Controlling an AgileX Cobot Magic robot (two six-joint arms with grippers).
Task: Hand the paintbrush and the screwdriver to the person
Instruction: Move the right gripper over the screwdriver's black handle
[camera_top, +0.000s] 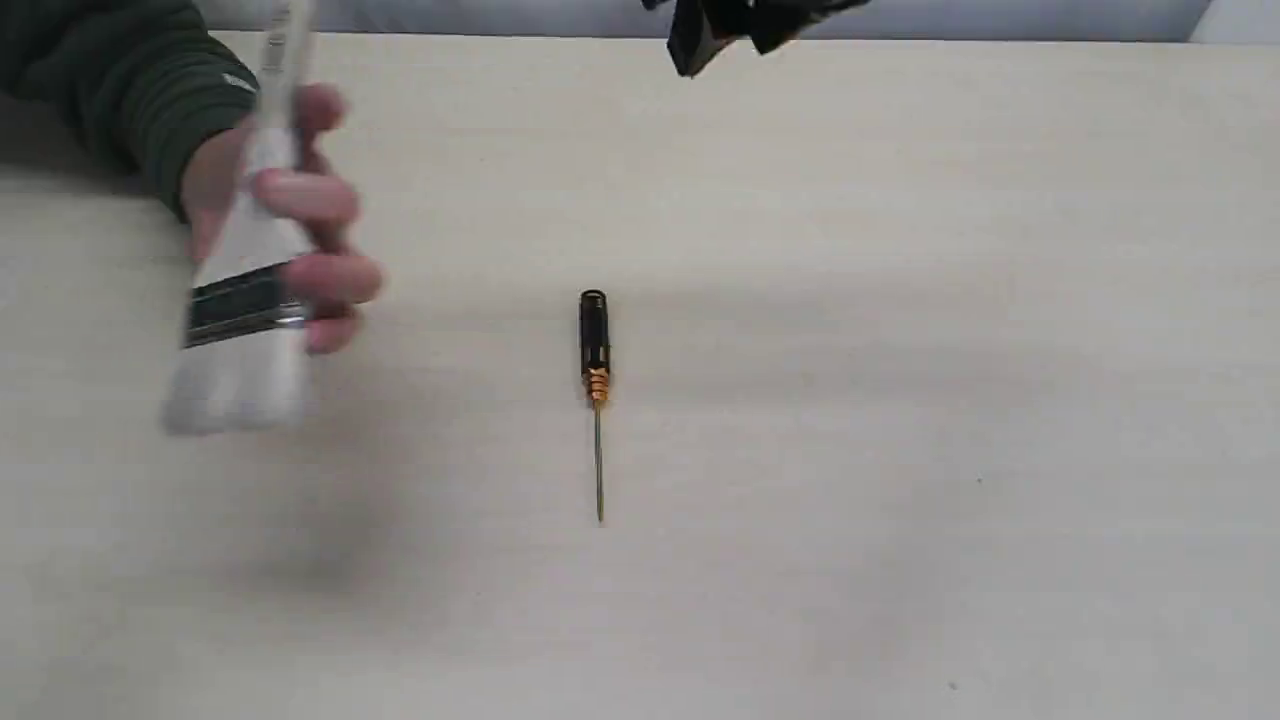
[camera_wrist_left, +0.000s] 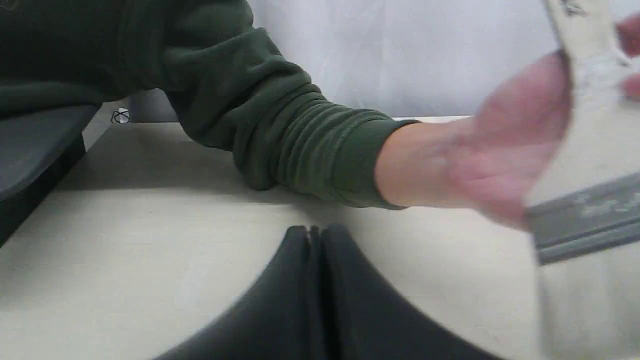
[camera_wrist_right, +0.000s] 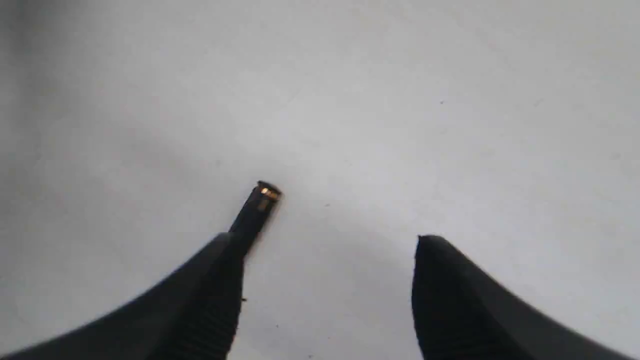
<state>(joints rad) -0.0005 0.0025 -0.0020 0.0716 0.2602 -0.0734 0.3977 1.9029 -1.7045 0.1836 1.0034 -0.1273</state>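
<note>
On the paintbrush (camera_top: 240, 300) held in the person's hand (camera_top: 312, 200), ferrule markings (camera_wrist_left: 600, 206) are unreadable

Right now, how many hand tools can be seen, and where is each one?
2. The paintbrush is held in the person's hand, on the left of the exterior view. The screwdriver lies alone on the table, near the middle. None seems hidden.
</note>
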